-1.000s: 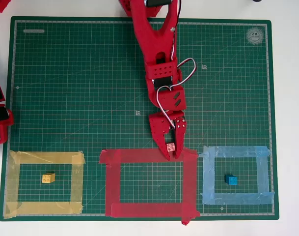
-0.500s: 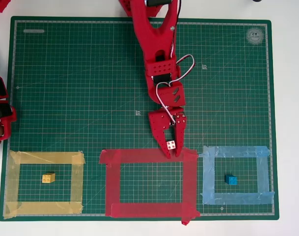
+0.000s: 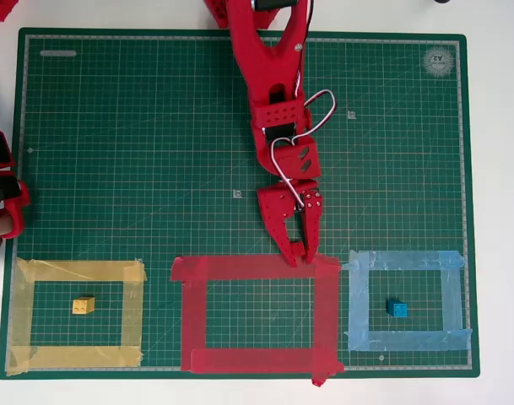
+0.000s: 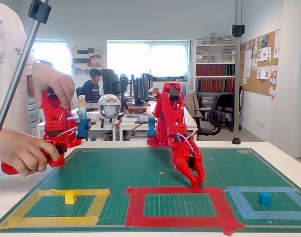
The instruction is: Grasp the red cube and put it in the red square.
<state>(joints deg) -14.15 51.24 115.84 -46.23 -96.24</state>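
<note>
My red gripper [image 3: 299, 252] reaches forward low over the mat, its tips over the top strip of the red square [image 3: 257, 268] near that square's right corner. The fingers stand close together. The red cube sits hidden between them, red on red, so I cannot make out its faces. In the fixed view the gripper [image 4: 196, 183] hangs just above the far strip of the red square [image 4: 177, 190], and the inside of the square is bare mat.
A yellow cube [image 3: 83, 305] lies inside the yellow tape square [image 3: 79, 270] at the left. A blue cube [image 3: 397, 308] lies inside the light-blue tape square [image 3: 404, 260] at the right. All rest on a green cutting mat [image 3: 138, 152].
The gripper has drawn slightly up the picture, away from the red square's inside. The cube's pale dotted face, visible between the fingers before, no longer shows.
</note>
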